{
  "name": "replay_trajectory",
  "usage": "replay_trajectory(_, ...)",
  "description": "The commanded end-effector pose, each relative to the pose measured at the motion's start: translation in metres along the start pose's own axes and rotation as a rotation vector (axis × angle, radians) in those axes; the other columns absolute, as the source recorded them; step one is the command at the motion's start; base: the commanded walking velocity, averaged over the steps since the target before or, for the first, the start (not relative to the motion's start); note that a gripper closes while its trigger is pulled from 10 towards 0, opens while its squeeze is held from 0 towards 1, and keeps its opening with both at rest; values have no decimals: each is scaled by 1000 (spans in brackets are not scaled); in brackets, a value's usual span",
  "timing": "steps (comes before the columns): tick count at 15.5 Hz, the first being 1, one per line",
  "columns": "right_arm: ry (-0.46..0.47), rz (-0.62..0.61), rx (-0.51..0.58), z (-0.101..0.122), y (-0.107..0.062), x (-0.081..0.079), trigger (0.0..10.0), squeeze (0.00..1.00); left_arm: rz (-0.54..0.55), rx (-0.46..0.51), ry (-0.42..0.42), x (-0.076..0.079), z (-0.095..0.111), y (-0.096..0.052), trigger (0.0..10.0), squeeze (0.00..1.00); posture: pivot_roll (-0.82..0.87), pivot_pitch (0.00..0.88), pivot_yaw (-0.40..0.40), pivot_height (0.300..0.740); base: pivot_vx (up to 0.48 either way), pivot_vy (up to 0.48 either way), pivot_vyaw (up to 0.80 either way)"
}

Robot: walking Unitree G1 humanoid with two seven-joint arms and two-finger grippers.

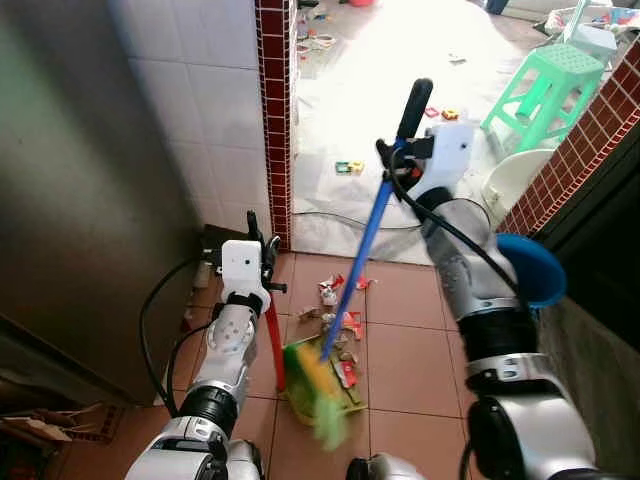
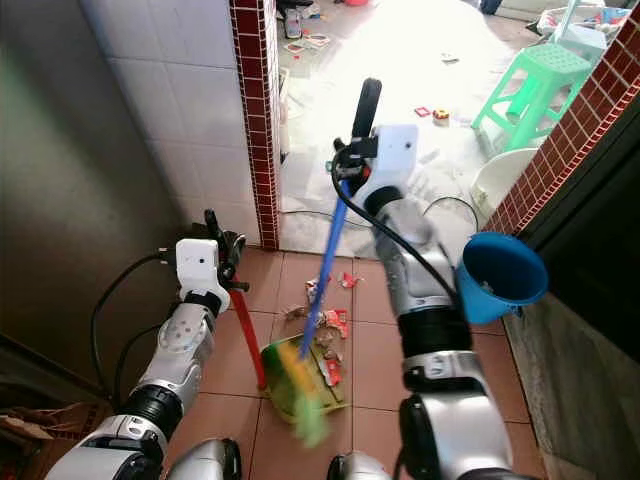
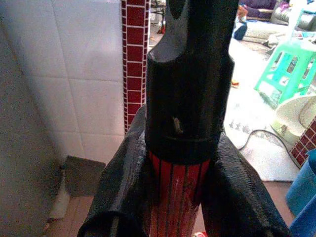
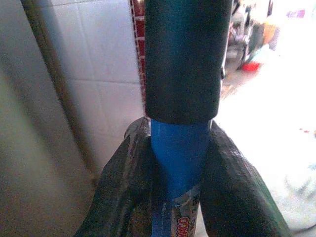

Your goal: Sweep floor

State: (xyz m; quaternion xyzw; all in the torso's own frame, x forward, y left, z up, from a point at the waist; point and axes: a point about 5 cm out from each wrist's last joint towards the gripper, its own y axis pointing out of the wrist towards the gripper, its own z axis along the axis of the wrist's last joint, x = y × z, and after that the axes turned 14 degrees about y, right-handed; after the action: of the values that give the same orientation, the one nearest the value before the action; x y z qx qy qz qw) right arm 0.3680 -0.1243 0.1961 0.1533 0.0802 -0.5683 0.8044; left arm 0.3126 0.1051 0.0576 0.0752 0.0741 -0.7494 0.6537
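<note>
The right gripper [image 1: 392, 160] is raised in front of the robot, its fingers [image 4: 123, 182] pinched around the blue handle of a broom [image 1: 355, 270] just below the handle's black grip. The handle slants down and toward the robot's left, ending in a blurred yellow and green brush head [image 1: 322, 395] on the terracotta tile floor [image 1: 410, 360]. The left gripper [image 1: 262, 262] is lower, near the white tiled wall [image 1: 210, 110], and its fingers [image 3: 123, 187] are clamped on the red handle of a dustpan [image 1: 274, 345], right under the black cap at its top. The red handle runs down to the green pan, which rests on the floor touching the brush head.

Scraps of red and white wrappers [image 1: 340, 320] lie on the tiles beside the broom handle and at the mouth of the pan, with a few more pieces near the step at the doorway. A column of small dark red tiles [image 1: 274, 110] edges the white wall. Past it a brightly lit pale floor holds scattered small bits and a green plastic stool [image 1: 545, 90]. A blue bucket-like container [image 1: 535, 268] sits on the floor at the robot's right, close to the right arm. A black cable [image 1: 150, 310] loops in the air beside the left arm.
</note>
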Motion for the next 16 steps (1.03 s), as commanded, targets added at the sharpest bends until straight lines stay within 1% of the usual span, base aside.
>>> replay_trajectory(1, -66, 35, 99, 25, 3, -3, 10000, 0, -18, 21, 12, 2, 3, 1, 10000, 0, -101, 69, -49, 740, 0, 0, 0)
replay_trajectory(2, -79, 17, 108, 28, 1, 3, 10000, 0, -21, 24, 27, 2, 3, 0, 10000, 0, -99, 73, -48, 740, 0, 0, 0)
replay_trajectory(3, -88, 9, 117, 32, 1, 6, 10000, 0, -22, 25, 21, 3, 3, -1, 10000, 0, -99, 76, -46, 740, 0, 0, 0)
replay_trajectory(4, -100, 9, 128, 36, 1, 8, 10000, 0, -20, 26, 22, 2, 2, -1, 10000, 0, -100, 78, -44, 740, 0, 0, 0)
replay_trajectory(5, -167, 7, 148, 42, 1, 11, 10000, 0, -25, 27, 51, 2, 2, -2, 10000, 0, -102, 83, -41, 740, 0, 0, 0)
replay_trajectory(6, -235, -16, 148, 41, -1, 17, 10000, 0, -54, 59, 131, 2, 6, -1, 10000, 0, -102, 83, -41, 740, 0, 0, 0)
replay_trajectory(7, -273, -40, 143, 38, -3, 22, 10000, 0, -67, 91, 161, 1, 9, -2, 10000, 0, -100, 87, -41, 740, 0, 0, 0)
replay_trajectory(8, -281, -40, 129, 28, -6, 26, 10000, 0, -81, 101, 162, -1, 9, -3, 10000, 0, -100, 87, -41, 740, 0, 0, 0)
replay_trajectory(9, -281, -57, 99, 14, -10, 30, 10000, 0, -62, 121, 183, -6, 12, -3, 10000, 0, -92, 94, -41, 740, 0, 0, 0)
replay_trajectory(10, -276, -64, 88, 9, -11, 32, 10000, 0, -53, 129, 187, -7, 14, -3, 10000, 0, -87, 96, -40, 740, 0, 0, 0)
replay_trajectory(11, -266, -79, 59, -4, -13, 34, 10000, 0, -38, 127, 197, -11, 14, -2, 10000, 0, -79, 99, -38, 740, 0, 0, 0)
replay_trajectory(12, -245, -94, 41, -15, -14, 35, 10000, 0, -34, 99, 206, -14, 9, -3, 10000, 0, -79, 98, -36, 740, 0, 0, 0)
replay_trajectory(13, -234, -100, 34, -21, -14, 35, 10000, 0, -30, 80, 206, -15, 6, -4, 10000, 0, -81, 98, -34, 740, 0, 0, 0)
replay_trajectory(14, -203, -105, 11, -34, -14, 33, 10000, 0, -45, 55, 218, -13, 3, -3, 10000, 0, -81, 98, -30, 740, 0, 0, 0)
replay_trajectory(16, -167, -113, -20, -46, -13, 29, 10000, 0, -60, 44, 225, -11, 2, -2, 10000, 0, -71, 98, -33, 740, 0, 0, 0)
